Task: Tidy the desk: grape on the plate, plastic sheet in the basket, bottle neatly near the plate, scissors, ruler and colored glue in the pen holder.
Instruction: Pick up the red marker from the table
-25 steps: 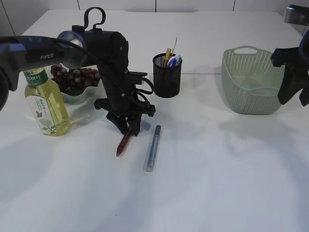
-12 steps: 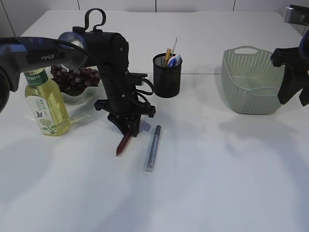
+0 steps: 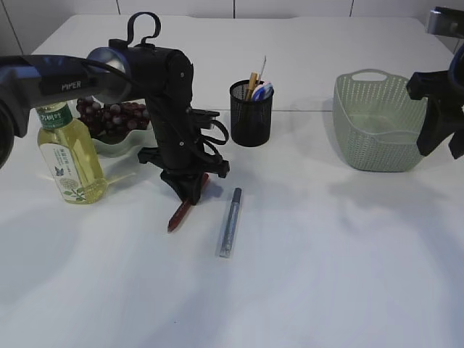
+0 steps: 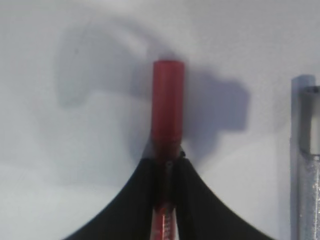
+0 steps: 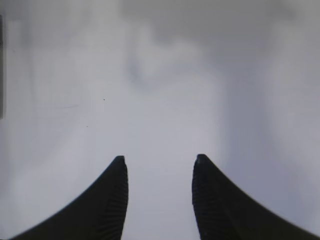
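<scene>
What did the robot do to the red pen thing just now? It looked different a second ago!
The left gripper closed its jaws on the red glue pen, and the pen's lower tip slid a little to the left on the table. The silver glue pen, bottle, grapes, pen holder, basket and right gripper stayed as they were.

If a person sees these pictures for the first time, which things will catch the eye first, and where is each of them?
The big black left arm stands at centre-left, its left gripper shut on a red glue pen, whose far end slants down to the table. A silver glue pen lies beside it. Behind are the yellow bottle at the left, the black pen holder in the middle and the green basket at the right.
</scene>
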Motion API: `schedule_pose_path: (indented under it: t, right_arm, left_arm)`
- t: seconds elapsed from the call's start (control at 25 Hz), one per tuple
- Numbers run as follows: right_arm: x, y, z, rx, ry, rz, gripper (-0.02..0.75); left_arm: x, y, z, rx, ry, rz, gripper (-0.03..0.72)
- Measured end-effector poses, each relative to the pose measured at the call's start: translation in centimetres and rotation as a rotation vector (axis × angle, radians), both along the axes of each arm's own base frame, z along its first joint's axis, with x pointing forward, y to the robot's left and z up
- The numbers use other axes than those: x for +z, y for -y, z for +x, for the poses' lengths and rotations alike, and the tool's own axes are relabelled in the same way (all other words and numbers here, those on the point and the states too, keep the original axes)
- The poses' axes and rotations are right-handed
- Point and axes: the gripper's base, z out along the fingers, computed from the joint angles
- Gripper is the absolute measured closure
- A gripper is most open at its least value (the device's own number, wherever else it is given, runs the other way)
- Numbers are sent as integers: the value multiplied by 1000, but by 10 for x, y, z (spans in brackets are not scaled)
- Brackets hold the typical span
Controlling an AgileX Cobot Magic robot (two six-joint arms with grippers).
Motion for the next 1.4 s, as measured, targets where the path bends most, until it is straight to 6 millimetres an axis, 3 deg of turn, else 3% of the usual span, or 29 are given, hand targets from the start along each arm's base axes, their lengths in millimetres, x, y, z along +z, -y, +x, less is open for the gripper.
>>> schedule_pose_path:
  t: [0.52, 0.96, 1.4]
  right_arm:
    - [0, 0, 0, 0, 0, 0, 388]
    - [0, 0, 0, 1, 0, 0, 388]
    - [0, 0, 0, 1, 0, 0, 388]
  left_arm:
    - [0, -1, -3, -33, -31, 21, 611]
    - [0, 17, -19, -89, -55, 12, 611]
    - [54, -1, -49, -95, -31, 8, 611]
